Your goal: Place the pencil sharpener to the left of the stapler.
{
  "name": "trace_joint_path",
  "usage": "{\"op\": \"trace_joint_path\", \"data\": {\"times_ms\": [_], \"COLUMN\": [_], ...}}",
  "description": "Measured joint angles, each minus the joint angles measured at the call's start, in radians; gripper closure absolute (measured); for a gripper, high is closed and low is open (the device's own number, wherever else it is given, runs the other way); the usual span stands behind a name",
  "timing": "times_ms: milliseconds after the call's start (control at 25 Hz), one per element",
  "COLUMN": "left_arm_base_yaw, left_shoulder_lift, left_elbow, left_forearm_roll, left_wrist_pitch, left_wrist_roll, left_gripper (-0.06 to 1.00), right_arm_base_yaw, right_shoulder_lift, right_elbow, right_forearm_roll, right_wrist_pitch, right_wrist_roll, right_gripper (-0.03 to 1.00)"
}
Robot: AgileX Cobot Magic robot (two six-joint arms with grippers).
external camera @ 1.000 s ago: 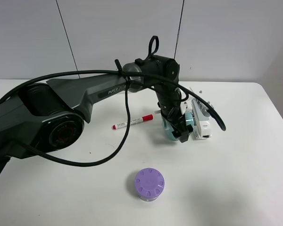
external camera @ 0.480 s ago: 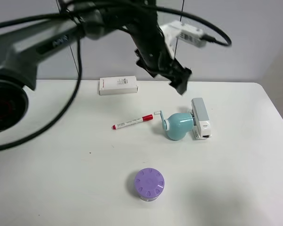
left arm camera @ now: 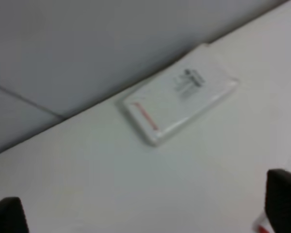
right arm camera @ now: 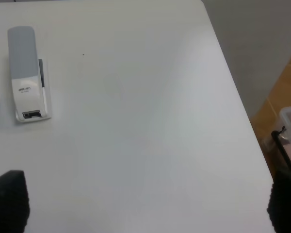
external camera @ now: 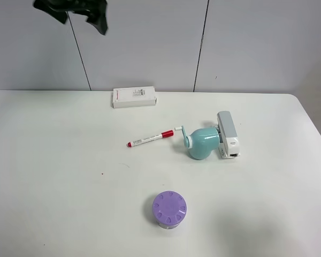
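Mint-teal pencil sharpener (external camera: 202, 142) sits right of centre, touching the stapler (external camera: 227, 134) on its left, as the task wants. I see both claws open and empty: left gripper (external camera: 75, 10) at upper left.

My left end effector (external camera: 77, 12) hangs high at the upper left, well clear of the bench (external camera: 53, 176). Below, the pencil sharpener (external camera: 202, 142) sits touching the stapler's (external camera: 227, 134) left side, crank toward the red-capped marker (external camera: 150, 138). A white box (external camera: 134, 97) lies by the wall; a purple jar (external camera: 169, 209) stands nearer me.
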Motion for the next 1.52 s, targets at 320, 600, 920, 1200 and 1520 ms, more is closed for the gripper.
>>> {"op": "trace_joint_path", "data": {"times_ms": [320,600,920,1200,1520], "left_arm_base_yaw": [0.208,0.334,0.409,0.413,0.413], "left_shoulder_lift": [-0.223,-0.645,-1.186,-1.612,-1.959], "left_elbow": [0.330,0.852,1.252,1.455,1.616], "left_forearm_roll": [0.003,-0.001,-0.005,-0.052,-0.080], "left_wrist_pitch": [-0.037,-0.219,-0.296,-0.280,-0.251], "left_wrist_roll": [0.051,0.064,0.041,0.036,0.034], "left_gripper": [-0.04,-0.04,-0.04,-0.04,-0.04], "right_arm_base_yaw": [0.000,0.000,0.000,0.000,0.000], "right_shoulder_lift": [0.000,0.000,0.000,0.000,0.000], "right_elbow": [0.000,0.000,0.000,0.000,0.000], "right_forearm_roll": [0.000,0.000,0.000,0.000,0.000], "right_wrist_pitch": [0.000,0.000,0.000,0.000,0.000], "right_wrist_roll": [0.000,0.000,0.000,0.000,0.000], "right_gripper": [-0.02,-0.02,-0.02,-0.02,-0.02]}}
